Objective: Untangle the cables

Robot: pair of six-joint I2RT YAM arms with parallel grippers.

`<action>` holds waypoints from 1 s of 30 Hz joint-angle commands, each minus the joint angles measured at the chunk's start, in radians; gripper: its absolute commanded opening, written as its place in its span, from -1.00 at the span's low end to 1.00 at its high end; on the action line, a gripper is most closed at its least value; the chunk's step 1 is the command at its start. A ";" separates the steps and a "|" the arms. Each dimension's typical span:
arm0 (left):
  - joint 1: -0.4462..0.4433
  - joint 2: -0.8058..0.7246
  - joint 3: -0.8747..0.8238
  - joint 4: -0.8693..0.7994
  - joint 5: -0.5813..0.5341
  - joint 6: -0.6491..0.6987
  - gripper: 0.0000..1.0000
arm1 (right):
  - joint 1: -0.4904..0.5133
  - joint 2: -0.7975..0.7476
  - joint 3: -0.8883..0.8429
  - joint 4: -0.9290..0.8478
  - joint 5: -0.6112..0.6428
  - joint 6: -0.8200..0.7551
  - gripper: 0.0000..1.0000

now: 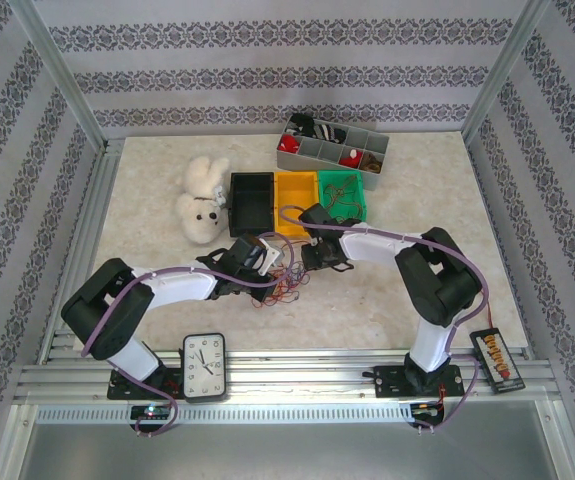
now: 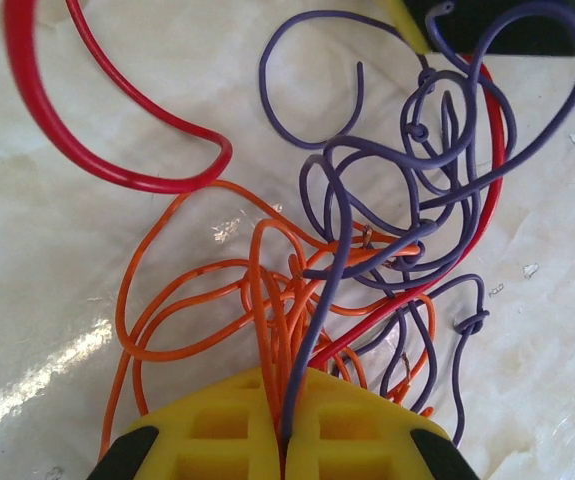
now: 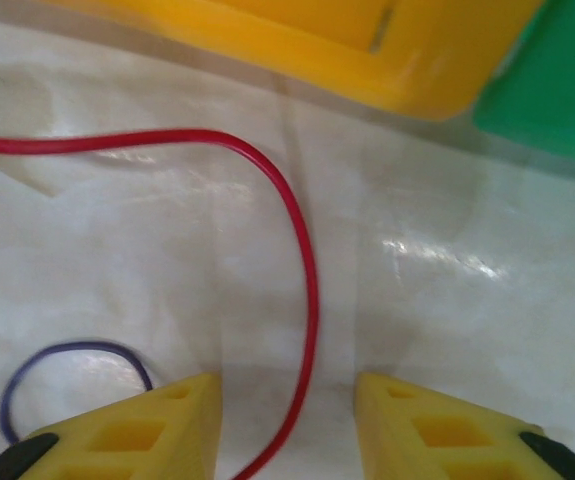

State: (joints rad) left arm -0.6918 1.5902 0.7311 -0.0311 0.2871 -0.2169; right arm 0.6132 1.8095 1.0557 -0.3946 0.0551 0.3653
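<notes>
Far left of the yellow plastic bin [image 1: 295,192], you have a white plush toy [image 1: 202,200] lying on the pale marbled tabletop [image 1: 147,240]. A black plastic bin [image 1: 251,203] sits between the two, touching the yellow bin's left side. Left of the yellow bin and well toward you, a black-framed rectangular clock with a white face [image 1: 204,366] lies at the table's near edge.

Your left gripper [image 2: 285,390] is on the near side of the yellow bin, a little left of it. Its yellow fingers [image 2: 217,425] are pressed together, pinching a few orange strands and one purple strand that run into the seam between them. The cables [image 1: 282,285] are a loose tangle of thin curly wire in orange, purple and red. They lie on the tabletop just on the near side of the yellow bin, spreading out from those fingers.

Your right gripper [image 3: 287,385] hangs close to the yellow bin's near wall, with its yellow fingers [image 3: 437,425] well apart. A red strand [image 3: 302,260] curves down between them, and it looks to touch neither. A small purple loop [image 3: 67,365] lies on the tabletop just beside one finger.

A green plastic bin [image 1: 344,192] sits against the yellow bin's right side. Behind and right of the yellow bin is a grey compartment tray [image 1: 332,150] holding small items. Far right of the yellow bin and toward you, a small black box with orange marks [image 1: 497,360] lies on the near rail.
</notes>
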 commanded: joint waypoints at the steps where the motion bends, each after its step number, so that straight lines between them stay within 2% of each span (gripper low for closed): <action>1: 0.005 0.005 -0.012 0.031 -0.007 -0.016 -1.00 | -0.010 0.007 -0.044 -0.054 0.059 0.008 -0.36; 9: 0.005 0.006 -0.007 0.027 -0.016 -0.016 -1.00 | -0.123 -0.050 -0.131 -0.013 0.018 0.071 -0.89; 12: 0.005 0.007 -0.001 0.019 -0.023 -0.022 -1.00 | -0.156 -0.091 -0.165 0.014 0.013 0.092 -1.00; 15: 0.005 0.010 0.008 -0.001 -0.038 -0.025 -0.92 | -0.179 -0.133 -0.183 0.024 0.027 0.100 -1.00; 17: 0.005 0.014 0.013 -0.015 -0.045 -0.023 -0.75 | -0.186 -0.160 -0.194 0.031 0.034 0.116 -1.00; 20: 0.005 0.025 0.026 -0.042 -0.050 -0.012 -0.68 | -0.190 -0.201 -0.198 0.018 0.062 0.132 -1.00; 26: 0.005 0.042 0.032 -0.046 -0.044 -0.015 -0.71 | -0.240 -0.343 -0.254 -0.004 0.149 0.189 -1.00; 30: 0.005 0.053 0.032 -0.042 -0.048 -0.015 -0.85 | -0.338 -0.465 -0.304 -0.022 0.207 0.230 -1.00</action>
State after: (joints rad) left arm -0.6918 1.6253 0.7448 -0.0418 0.2539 -0.2302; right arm 0.3279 1.4082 0.7849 -0.3775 0.1757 0.5411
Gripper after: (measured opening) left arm 0.091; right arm 0.062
